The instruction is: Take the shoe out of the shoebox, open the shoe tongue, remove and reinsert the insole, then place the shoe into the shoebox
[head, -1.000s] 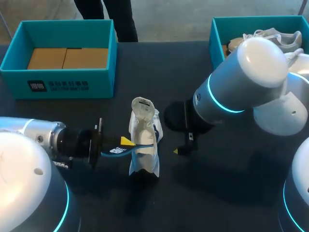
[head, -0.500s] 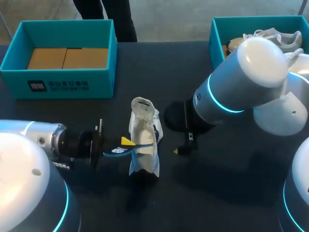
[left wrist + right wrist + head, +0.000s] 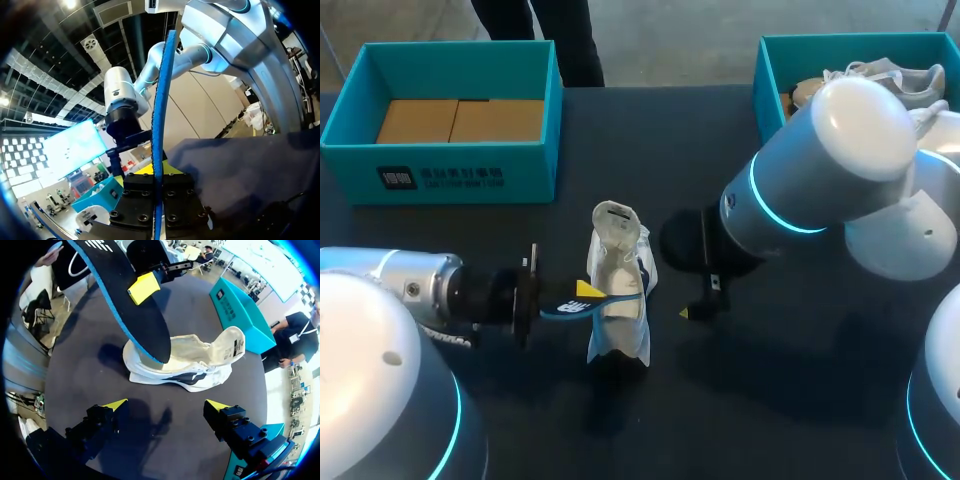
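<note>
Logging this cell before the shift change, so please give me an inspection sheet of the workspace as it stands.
Surface: dark table, no damage visible.
Job's things: white shoe lies mid-table; insole, black with a blue edge, has its tip in the shoe's opening; teal box at far left holds cardboard.
Clutter: second teal box at far right, another shoe inside.
Hands: left hand shut on the insole; right hand open, beside the shoe, not touching.
Cables: a dark one seen at the lower right of the left wrist view.
Surroundings: nothing seen reaching over the table.
</note>
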